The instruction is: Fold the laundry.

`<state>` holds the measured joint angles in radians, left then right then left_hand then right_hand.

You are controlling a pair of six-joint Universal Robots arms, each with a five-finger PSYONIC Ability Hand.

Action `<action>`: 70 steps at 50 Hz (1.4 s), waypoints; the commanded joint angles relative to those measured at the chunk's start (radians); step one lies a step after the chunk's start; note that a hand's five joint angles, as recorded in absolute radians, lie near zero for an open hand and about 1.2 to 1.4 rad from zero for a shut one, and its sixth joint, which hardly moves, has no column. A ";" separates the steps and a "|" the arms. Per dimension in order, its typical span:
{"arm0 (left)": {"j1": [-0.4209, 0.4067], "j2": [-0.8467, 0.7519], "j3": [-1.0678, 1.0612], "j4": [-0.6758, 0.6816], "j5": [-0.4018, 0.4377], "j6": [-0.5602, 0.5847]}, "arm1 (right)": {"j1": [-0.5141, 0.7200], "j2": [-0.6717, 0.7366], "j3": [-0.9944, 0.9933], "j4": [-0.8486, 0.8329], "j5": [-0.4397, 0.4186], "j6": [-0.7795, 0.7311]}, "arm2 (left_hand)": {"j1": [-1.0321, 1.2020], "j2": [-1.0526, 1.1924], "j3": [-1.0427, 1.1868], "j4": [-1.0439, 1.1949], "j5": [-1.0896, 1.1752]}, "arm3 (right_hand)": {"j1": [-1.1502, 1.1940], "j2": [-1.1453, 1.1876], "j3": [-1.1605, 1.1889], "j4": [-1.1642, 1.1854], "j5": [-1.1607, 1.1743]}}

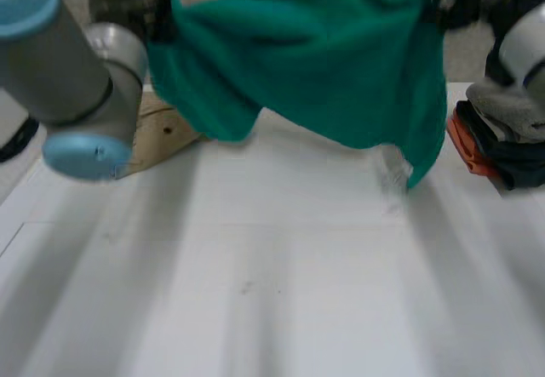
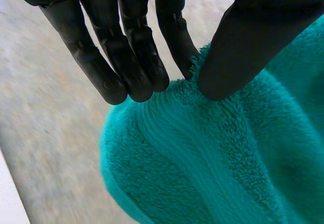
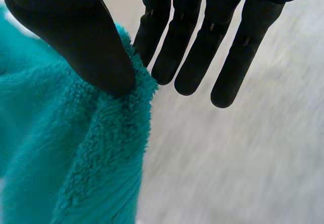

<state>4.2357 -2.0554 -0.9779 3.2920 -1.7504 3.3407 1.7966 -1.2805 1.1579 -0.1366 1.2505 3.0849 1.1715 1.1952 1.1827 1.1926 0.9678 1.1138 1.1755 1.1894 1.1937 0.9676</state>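
Observation:
A teal towel (image 1: 324, 62) hangs spread above the far side of the white table (image 1: 272, 292), its lowest tip near the tabletop at the right. My left hand (image 1: 136, 2) holds the towel's upper left corner and my right hand (image 1: 451, 2) its upper right corner. In the left wrist view the thumb (image 2: 253, 47) pinches the towel's (image 2: 228, 158) thick hem against the straight fingers (image 2: 172, 37). The right wrist view has the thumb (image 3: 81, 37) pressing the towel's (image 3: 76, 158) edge against the nearest finger (image 3: 152, 32).
A stack of folded laundry (image 1: 502, 139) in grey, dark blue and orange lies at the table's right edge. A beige garment (image 1: 162, 134) sits at the far left, partly behind my left arm (image 1: 68, 79).

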 commanded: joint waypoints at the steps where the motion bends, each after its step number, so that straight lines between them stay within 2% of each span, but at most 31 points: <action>1: 0.003 0.003 -0.367 0.003 0.040 0.134 | -0.051 0.066 0.325 0.054 -0.069 -0.198 | 0.225 0.201 0.214 0.204 0.254 | 0.282 0.221 0.207 0.203 0.254; 5: 0.007 -0.045 -0.453 -0.014 0.040 0.160 | -0.057 0.115 0.449 0.057 -0.085 -0.340 | 0.181 0.158 0.170 0.160 0.211 | 0.282 0.221 0.207 0.203 0.254; 7: 0.007 -0.064 -0.463 -0.034 0.035 0.164 | -0.057 0.136 0.476 0.058 -0.083 -0.403 | 0.009 -0.015 -0.002 -0.012 0.038 | 0.282 0.221 0.207 0.203 0.254; 8: 0.009 -0.078 -0.464 -0.057 0.032 0.161 | -0.056 0.150 0.488 0.064 -0.079 -0.447 | -0.196 -0.219 -0.207 -0.217 -0.166 | 0.227 0.165 0.151 0.147 0.199; 10: 0.010 -0.084 -0.463 -0.083 0.035 0.158 | -0.056 0.155 0.488 0.075 -0.071 -0.486 | -0.487 -0.510 -0.498 -0.508 -0.458 | -0.162 -0.224 -0.238 -0.242 -0.190; 11: 0.016 -0.078 -0.455 -0.106 0.034 0.154 | -0.056 0.153 0.487 0.081 -0.066 -0.498 | -0.741 -0.765 -0.752 -0.762 -0.712 | -0.359 -0.421 -0.434 -0.439 -0.387; 12: 0.018 -0.074 -0.452 -0.112 0.034 0.154 | -0.056 0.147 0.477 0.086 -0.057 -0.506 | -0.799 -0.823 -0.810 -0.820 -0.770 | -0.492 -0.553 -0.567 -0.572 -0.520; 18: 0.044 -0.011 -0.429 -0.129 0.051 0.161 | -0.051 0.098 0.410 0.100 -0.031 -0.520 | -0.885 -0.908 -0.896 -0.906 -0.855 | -0.654 -0.716 -0.730 -0.734 -0.682; 22: 0.081 0.006 -0.415 -0.117 0.074 0.201 | -0.039 0.098 0.346 0.140 -0.051 -0.590 | -0.923 -0.946 -0.934 -0.944 -0.894 | -0.725 -0.787 -0.800 -0.805 -0.753; 26: 0.118 -0.019 -0.400 -0.121 0.094 0.307 | -0.031 0.138 0.273 0.182 -0.103 -0.702 | -0.990 -1.014 -1.001 -1.011 -0.961 | -0.728 -0.790 -0.803 -0.808 -0.756; 27: 0.131 -0.032 -0.398 -0.127 0.103 0.353 | -0.028 0.161 0.243 0.205 -0.140 -0.763 | -0.997 -1.021 -1.008 -1.018 -0.968 | -0.728 -0.790 -0.803 -0.808 -0.756; 32: 0.171 -0.083 -0.386 -0.123 0.143 0.460 | -0.020 0.262 0.137 0.297 -0.250 -0.977 | -0.997 -1.021 -1.008 -1.018 -0.968 | -0.704 -0.766 -0.780 -0.784 -0.733; 37: 0.199 -0.149 -0.326 -0.135 0.228 0.502 | -0.010 0.381 0.013 0.429 -0.257 -1.143 | -0.997 -1.021 -1.008 -1.018 -0.968 | -0.655 -0.716 -0.730 -0.734 -0.683; 38: 0.204 -0.169 -0.302 -0.147 0.264 0.508 | -0.009 0.420 -0.025 0.474 -0.261 -1.182 | -0.997 -1.021 -1.008 -1.018 -0.968 | -0.620 -0.681 -0.695 -0.699 -0.648; 42: 0.207 -0.221 -0.245 -0.221 0.316 0.510 | -0.008 0.498 -0.101 0.543 -0.258 -1.258 | -0.973 -0.997 -0.984 -0.994 -0.944 | -0.558 -0.620 -0.633 -0.638 -0.586; 45: 0.204 -0.246 -0.220 -0.285 0.327 0.507 | -0.008 0.529 -0.129 0.546 -0.253 -1.269 | -0.876 -0.900 -0.887 -0.897 -0.847 | -0.537 -0.599 -0.613 -0.617 -0.565; 47: 0.198 -0.262 -0.209 -0.342 0.333 0.505 | -0.011 0.549 -0.133 0.545 -0.244 -1.267 | -0.701 -0.724 -0.712 -0.722 -0.671 | -0.458 -0.520 -0.534 -0.538 -0.487; 49: 0.193 -0.266 -0.203 -0.373 0.327 0.507 | -0.013 0.552 -0.136 0.540 -0.237 -1.267 | -0.399 -0.423 -0.410 -0.420 -0.370 | -0.242 -0.303 -0.317 -0.322 -0.270; 50: 0.190 -0.261 -0.199 -0.385 0.318 0.502 | -0.016 0.549 -0.138 0.531 -0.226 -1.259 | 0.100 0.076 0.088 0.079 0.129 | 0.120 0.058 0.044 0.040 0.092; 51: 0.188 -0.255 -0.199 -0.385 0.310 0.499 | -0.016 0.543 -0.139 0.523 -0.220 -1.252 | 0.223 0.200 0.212 0.202 0.253 | 0.281 0.219 0.205 0.201 0.253; 56: 0.174 -0.174 -0.219 -0.370 0.243 0.459 | -0.037 0.478 -0.110 0.479 -0.155 -1.076 | 0.225 0.201 0.214 0.204 0.254 | 0.282 0.221 0.207 0.203 0.254; 60: 0.176 -0.047 -0.295 -0.377 0.197 0.442 | -0.097 0.347 -0.029 0.505 -0.112 -0.941 | 0.225 0.201 0.214 0.204 0.254 | 0.282 0.221 0.207 0.203 0.254; 65: 0.187 0.098 -0.413 -0.423 0.187 0.480 | -0.175 0.186 0.107 0.623 -0.071 -0.971 | 0.225 0.201 0.214 0.204 0.254 | 0.282 0.221 0.207 0.203 0.254; 70: 0.211 0.136 -0.518 -0.498 0.221 0.566 | -0.230 0.130 0.210 0.771 -0.054 -1.112 | 0.225 0.201 0.214 0.204 0.254 | 0.282 0.221 0.207 0.203 0.254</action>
<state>4.4217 -1.9776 -1.3808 2.8686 -1.5621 3.8207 1.6315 -1.0691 1.2470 0.4726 1.1725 2.1145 1.1709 1.1937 1.1829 1.1925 0.9802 1.1063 1.1751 1.1807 1.1929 0.9777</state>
